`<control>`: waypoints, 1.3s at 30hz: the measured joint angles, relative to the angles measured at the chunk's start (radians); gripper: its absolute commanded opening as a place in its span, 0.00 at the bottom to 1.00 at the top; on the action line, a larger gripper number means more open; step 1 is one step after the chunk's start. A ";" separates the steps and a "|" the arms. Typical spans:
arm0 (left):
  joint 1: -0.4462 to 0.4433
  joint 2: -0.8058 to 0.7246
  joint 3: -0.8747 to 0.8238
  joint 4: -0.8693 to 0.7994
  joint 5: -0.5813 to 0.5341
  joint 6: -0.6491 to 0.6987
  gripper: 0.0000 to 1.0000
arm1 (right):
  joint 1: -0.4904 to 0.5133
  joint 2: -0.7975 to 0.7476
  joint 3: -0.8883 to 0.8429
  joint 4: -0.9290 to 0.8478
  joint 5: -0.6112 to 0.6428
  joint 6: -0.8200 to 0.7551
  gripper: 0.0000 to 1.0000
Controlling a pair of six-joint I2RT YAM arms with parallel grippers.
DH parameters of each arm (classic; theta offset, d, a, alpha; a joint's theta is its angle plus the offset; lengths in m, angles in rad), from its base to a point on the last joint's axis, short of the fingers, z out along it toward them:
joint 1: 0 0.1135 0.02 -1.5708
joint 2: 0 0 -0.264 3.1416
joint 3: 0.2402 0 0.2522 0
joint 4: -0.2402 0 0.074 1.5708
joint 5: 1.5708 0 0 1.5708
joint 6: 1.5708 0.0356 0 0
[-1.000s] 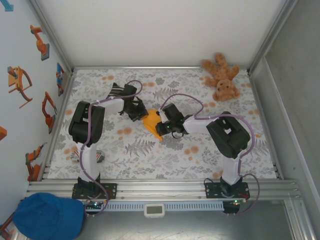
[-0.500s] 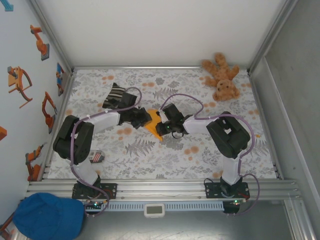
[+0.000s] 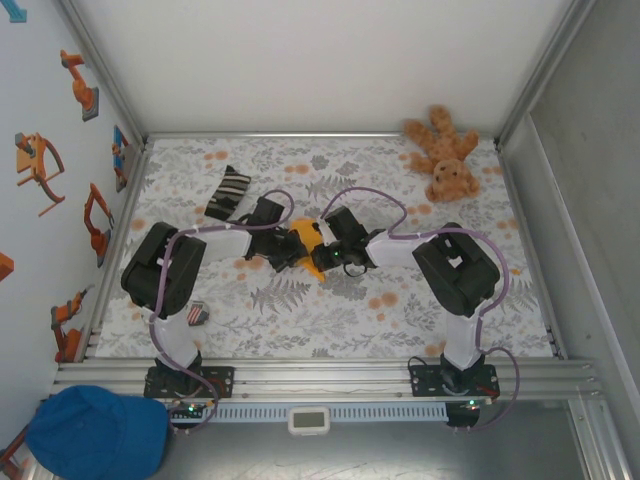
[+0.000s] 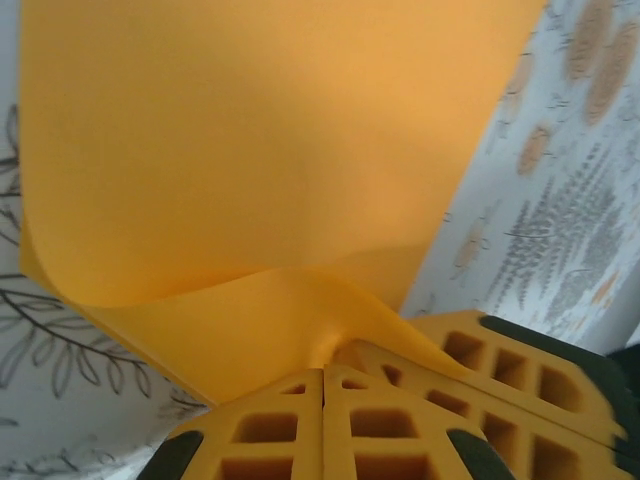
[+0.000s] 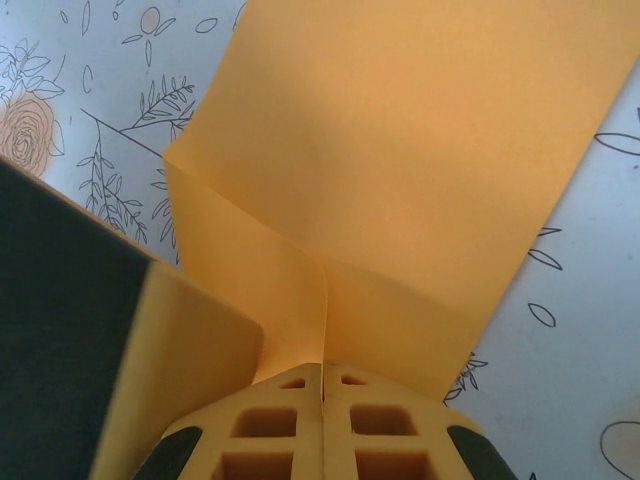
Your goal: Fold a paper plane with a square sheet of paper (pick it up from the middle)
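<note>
Left jaws and right jaws both clamp the square sheet of paper point(image 4: 260, 140), seemingly buckled.

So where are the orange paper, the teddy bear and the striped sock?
orange paper point(image 4: 250, 150), left wrist view, on its flat upper face
teddy bear point(image 3: 442, 150), top view, on its belly
striped sock point(image 3: 228, 192), top view, on its middle

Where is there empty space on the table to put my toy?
Free: the front strip of the table between the two arm bases, and the back strip between the sock and the teddy. Crowded: the middle, where the left fingers and right fingers pinch the paper.
</note>
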 measured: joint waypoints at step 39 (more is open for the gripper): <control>0.013 0.067 0.034 0.052 0.016 0.036 0.00 | -0.079 -0.182 0.072 -0.168 -0.002 0.140 0.19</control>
